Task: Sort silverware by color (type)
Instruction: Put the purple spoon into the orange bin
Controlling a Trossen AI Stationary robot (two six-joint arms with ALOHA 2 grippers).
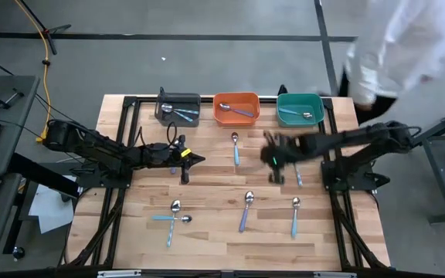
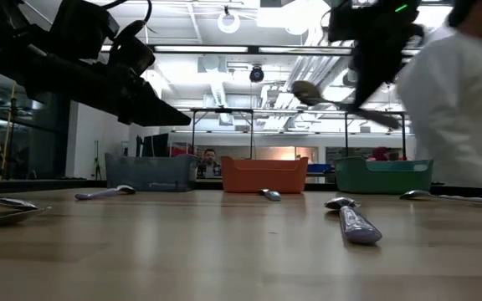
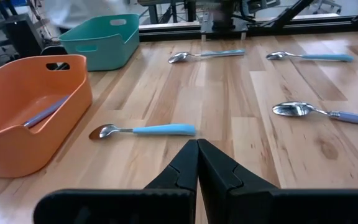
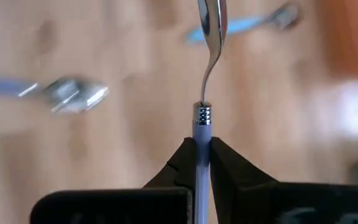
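Spoons partly binned; several left on table. Right gripper clamps a lavender spoon; left gripper closed, empty.

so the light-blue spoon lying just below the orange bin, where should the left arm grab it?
The spoon lies flat, bowl toward the orange bin, handle pointing away. Probably grip mid-handle from straight above, fingers across its narrow width: it is straight and slim, with bare table on both sides.

The wooden surface carries a grey bin, orange bin, teal bin and scattered spoons.
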